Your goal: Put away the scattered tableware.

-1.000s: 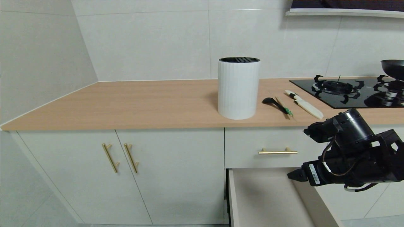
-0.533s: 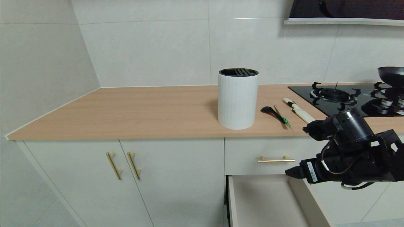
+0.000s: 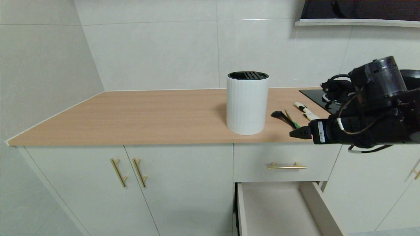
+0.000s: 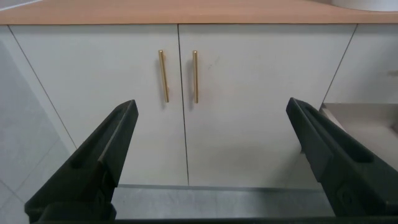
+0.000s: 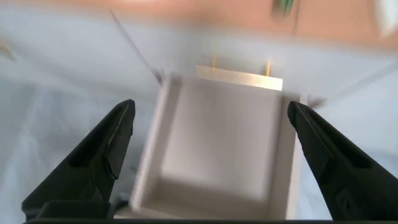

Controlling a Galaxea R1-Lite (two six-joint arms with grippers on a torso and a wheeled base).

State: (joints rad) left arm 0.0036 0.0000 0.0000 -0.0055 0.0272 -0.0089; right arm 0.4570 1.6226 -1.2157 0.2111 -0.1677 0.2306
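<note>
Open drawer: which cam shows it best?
Right wrist view: it looks from above into the open drawer, with the side walls and front in frame. The head view shows it at an angle, cut off by the bottom edge. The left wrist view catches just a corner.

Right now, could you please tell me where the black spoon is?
In the head view, the black spoon lies on the counter, just right of the white holder, with the chopsticks alongside it on its right.
</note>
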